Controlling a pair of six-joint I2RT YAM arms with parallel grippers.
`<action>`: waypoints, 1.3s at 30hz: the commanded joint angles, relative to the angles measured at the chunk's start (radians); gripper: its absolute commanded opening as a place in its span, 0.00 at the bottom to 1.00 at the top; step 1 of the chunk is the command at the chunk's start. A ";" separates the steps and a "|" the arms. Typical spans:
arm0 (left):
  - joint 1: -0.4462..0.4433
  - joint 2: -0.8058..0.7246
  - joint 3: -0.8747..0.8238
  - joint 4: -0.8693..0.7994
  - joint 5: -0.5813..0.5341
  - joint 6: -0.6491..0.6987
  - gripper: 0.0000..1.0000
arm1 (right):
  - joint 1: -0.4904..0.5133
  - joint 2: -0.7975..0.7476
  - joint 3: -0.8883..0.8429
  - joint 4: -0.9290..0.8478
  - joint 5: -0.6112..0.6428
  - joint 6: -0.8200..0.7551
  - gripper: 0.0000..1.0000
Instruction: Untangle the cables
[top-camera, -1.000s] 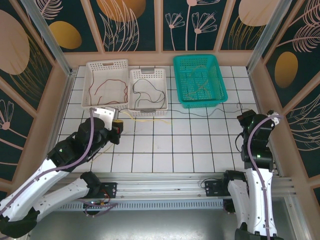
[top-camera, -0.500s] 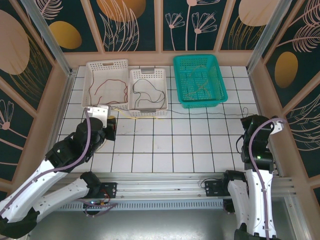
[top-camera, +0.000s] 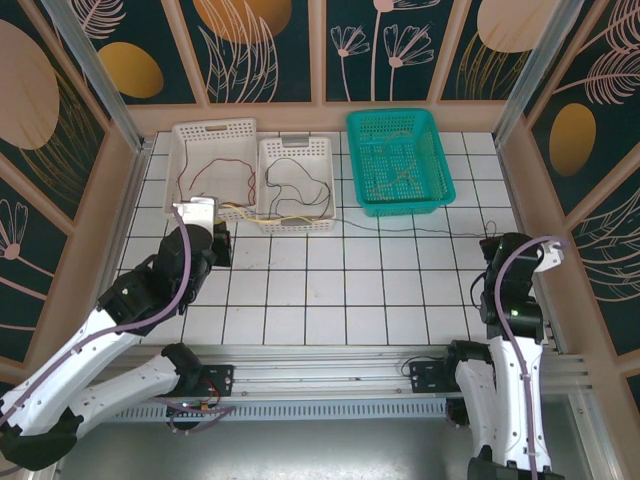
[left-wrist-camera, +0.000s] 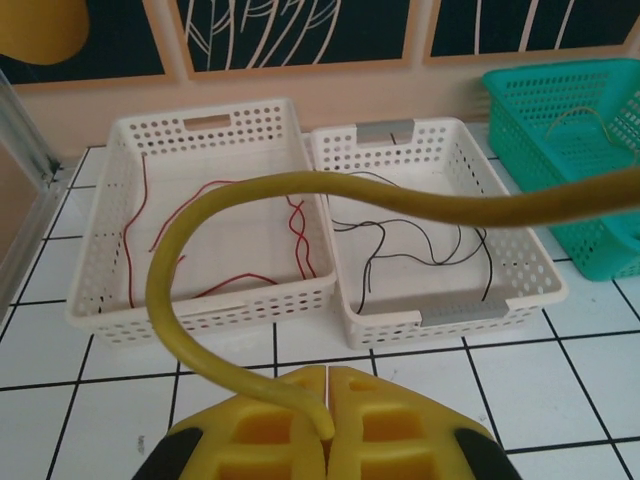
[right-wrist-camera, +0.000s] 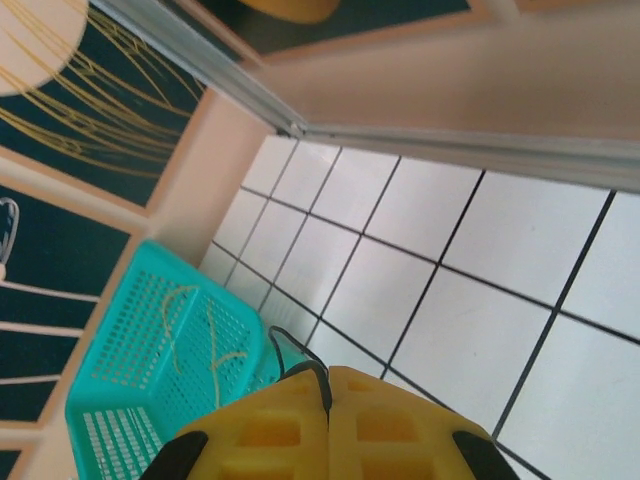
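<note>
Near the table's (top-camera: 400, 290) left edge my left gripper (left-wrist-camera: 327, 400) clamps the yellow cable (left-wrist-camera: 400, 195); my right gripper (right-wrist-camera: 328, 400) seemingly pinches a black cable (right-wrist-camera: 305, 366).

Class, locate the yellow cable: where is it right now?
In the left wrist view the yellow cable is pinched in the shut left gripper, arching rightward in front of the two white baskets.

Left basket (top-camera: 215, 125), middle basket (top-camera: 295, 146) side by side at table (top-camera: 350, 290) far edge; right basket (top-camera: 392, 113) apart, further right (cables (left-wrist-camera: 299, 228) in each).
</note>
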 joint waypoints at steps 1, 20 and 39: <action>0.004 0.020 0.046 0.024 0.012 -0.020 0.00 | -0.009 0.009 -0.072 0.186 -0.250 -0.087 0.00; 0.006 0.380 0.240 0.379 0.452 -0.079 0.00 | 0.241 0.088 -0.182 0.532 -0.626 -0.207 0.00; 0.057 1.268 1.101 0.658 0.679 -0.186 0.00 | 0.240 -0.180 -0.250 0.374 -0.526 -0.212 0.00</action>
